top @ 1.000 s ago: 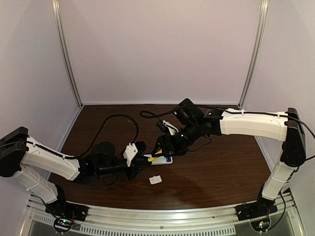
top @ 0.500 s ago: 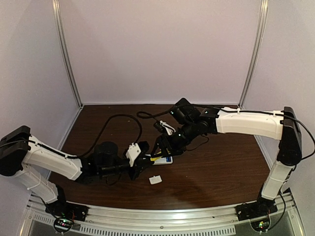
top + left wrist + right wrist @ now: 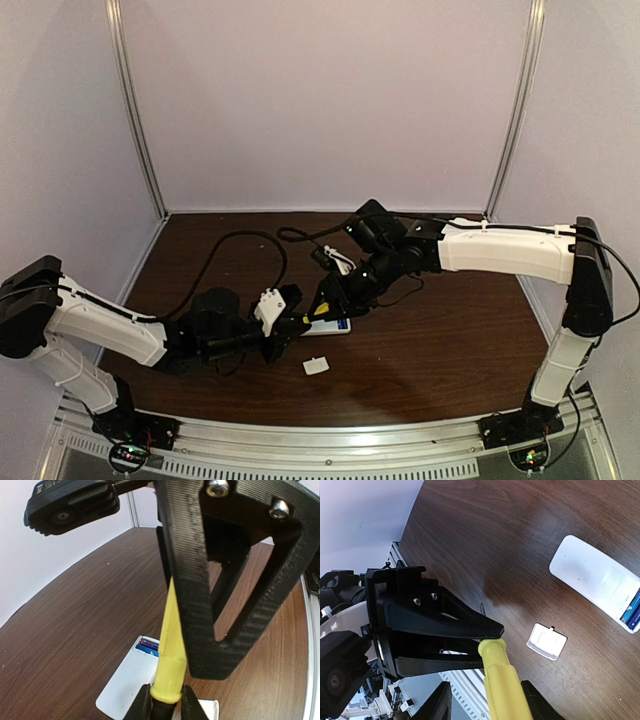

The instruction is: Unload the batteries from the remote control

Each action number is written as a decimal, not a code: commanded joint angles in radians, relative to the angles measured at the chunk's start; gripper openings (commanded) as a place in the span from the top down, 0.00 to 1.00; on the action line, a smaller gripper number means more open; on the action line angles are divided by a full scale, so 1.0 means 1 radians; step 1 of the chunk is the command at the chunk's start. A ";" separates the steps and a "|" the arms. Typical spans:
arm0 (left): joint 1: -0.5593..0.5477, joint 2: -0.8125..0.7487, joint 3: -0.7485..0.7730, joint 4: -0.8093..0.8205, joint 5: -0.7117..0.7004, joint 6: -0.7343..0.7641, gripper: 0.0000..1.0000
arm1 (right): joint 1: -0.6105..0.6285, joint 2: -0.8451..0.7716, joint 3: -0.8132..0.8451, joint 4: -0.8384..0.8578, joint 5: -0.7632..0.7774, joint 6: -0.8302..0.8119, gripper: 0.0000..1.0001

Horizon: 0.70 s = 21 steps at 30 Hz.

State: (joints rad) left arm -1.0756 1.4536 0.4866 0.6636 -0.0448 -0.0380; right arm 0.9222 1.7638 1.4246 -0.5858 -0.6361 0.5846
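Left jaws clamp the screwdriver (image 3: pixel 170 645) by its end; right jaws, part open, straddle its handle, both over the remote (image 3: pixel 592 577), batteries (image 3: pixel 631 612) inside.

My left gripper (image 3: pixel 164 707) is matt black. My right gripper (image 3: pixel 487 700) is black too, its fingers (image 3: pixel 185 555) scored with fine ribbed lines and set with silver screw heads (image 3: pixel 216 487). The slim plastic-handled screwdriver (image 3: pixel 170 650) is bright yellow along its handle. The flat, rounded plastic remote control (image 3: pixel 592 577) is plain white, and the two small cylindrical batteries (image 3: pixel 634 614) are deep blue, one tinged purple at its end. The small square plastic cover piece (image 3: pixel 547 641) is white as well. The wooden table (image 3: pixel 495 530) is dark reddish brown with streaky grain. My arm shells (image 3: pixel 500 248) are white, the cables (image 3: pixel 225 245) black, the walls (image 3: pixel 320 100) pale lilac.
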 commanded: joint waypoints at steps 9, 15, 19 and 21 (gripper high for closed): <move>-0.020 -0.004 0.020 0.028 -0.032 0.014 1.00 | -0.006 0.014 0.022 0.020 0.045 0.030 0.51; -0.020 -0.012 0.017 0.028 -0.038 0.013 1.00 | -0.006 0.015 0.021 0.017 0.051 0.032 0.51; -0.021 -0.010 0.017 0.028 -0.039 0.015 1.00 | -0.006 0.017 0.025 0.017 0.052 0.032 0.54; -0.021 -0.015 0.016 0.027 -0.040 0.013 1.00 | -0.006 0.017 0.026 0.019 0.054 0.031 0.56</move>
State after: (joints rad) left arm -1.0889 1.4532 0.4866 0.6632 -0.0719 -0.0341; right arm 0.9222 1.7641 1.4246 -0.5720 -0.6090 0.6102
